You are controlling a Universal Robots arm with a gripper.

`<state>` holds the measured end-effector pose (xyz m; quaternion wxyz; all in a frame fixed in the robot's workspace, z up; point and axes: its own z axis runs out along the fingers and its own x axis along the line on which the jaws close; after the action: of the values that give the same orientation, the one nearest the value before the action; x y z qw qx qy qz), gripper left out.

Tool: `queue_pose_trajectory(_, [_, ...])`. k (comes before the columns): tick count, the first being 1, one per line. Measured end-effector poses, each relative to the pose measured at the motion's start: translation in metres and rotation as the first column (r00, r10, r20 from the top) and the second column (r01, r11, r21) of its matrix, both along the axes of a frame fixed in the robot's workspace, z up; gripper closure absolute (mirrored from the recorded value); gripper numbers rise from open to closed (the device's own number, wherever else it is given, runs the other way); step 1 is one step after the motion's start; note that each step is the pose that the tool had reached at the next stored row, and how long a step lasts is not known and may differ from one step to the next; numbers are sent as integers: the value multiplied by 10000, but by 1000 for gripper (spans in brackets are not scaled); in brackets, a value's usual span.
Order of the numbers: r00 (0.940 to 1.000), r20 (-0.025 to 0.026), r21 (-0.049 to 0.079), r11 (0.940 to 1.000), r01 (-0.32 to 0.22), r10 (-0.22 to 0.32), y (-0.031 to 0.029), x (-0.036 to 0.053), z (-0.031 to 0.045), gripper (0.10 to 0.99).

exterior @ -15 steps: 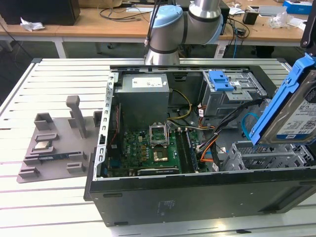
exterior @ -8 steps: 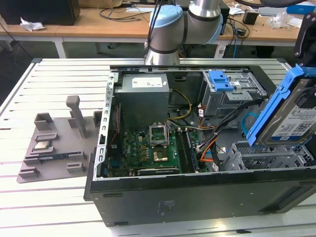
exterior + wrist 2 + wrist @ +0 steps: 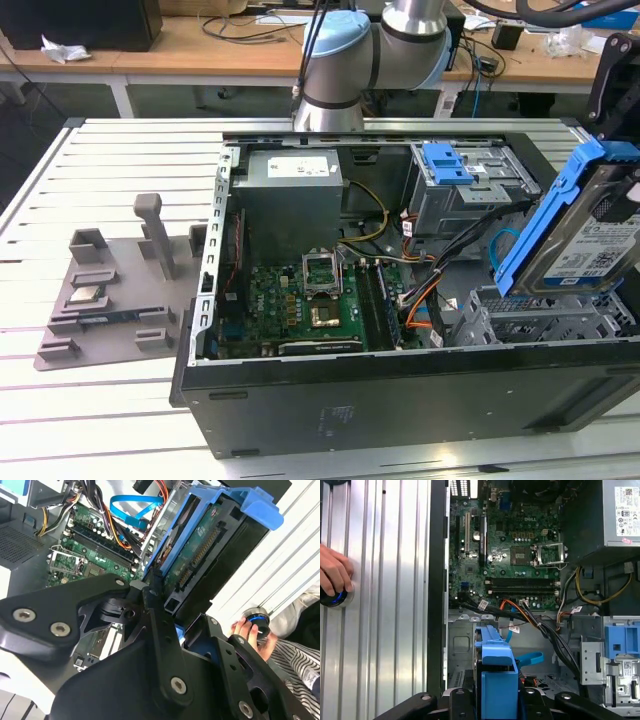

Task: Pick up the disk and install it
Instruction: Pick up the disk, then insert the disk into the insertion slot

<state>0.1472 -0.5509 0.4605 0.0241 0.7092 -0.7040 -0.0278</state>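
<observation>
The disk [image 3: 588,238] is a silver-grey drive with a white-and-blue label in a bright blue carrier. It hangs tilted at the exterior view's right, over the empty metal drive cage [image 3: 530,322] in the open computer case [image 3: 400,400]. My gripper [image 3: 496,706] is shut on the disk. In the second wrist view the disk's green circuit side [image 3: 199,555] faces the camera, with the gripper [image 3: 161,600] clamped on its near end. In the first wrist view the blue carrier [image 3: 496,667] stands between the black fingers [image 3: 422,701], above the cage floor [image 3: 462,645].
Inside the case are a grey power supply [image 3: 292,195], the motherboard [image 3: 310,300], orange and black cables [image 3: 425,290], a blue cable [image 3: 505,245] and another bay with a blue carrier [image 3: 450,165]. A grey fixture plate [image 3: 110,295] lies outside the case. A person's hand [image 3: 334,572] rests on a round controller [image 3: 331,596] beside it.
</observation>
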Motion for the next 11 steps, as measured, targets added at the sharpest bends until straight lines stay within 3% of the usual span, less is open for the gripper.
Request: queue_pose_trajectory(11, [10000,0,1,10000,1,-1,0,-8,-11,718])
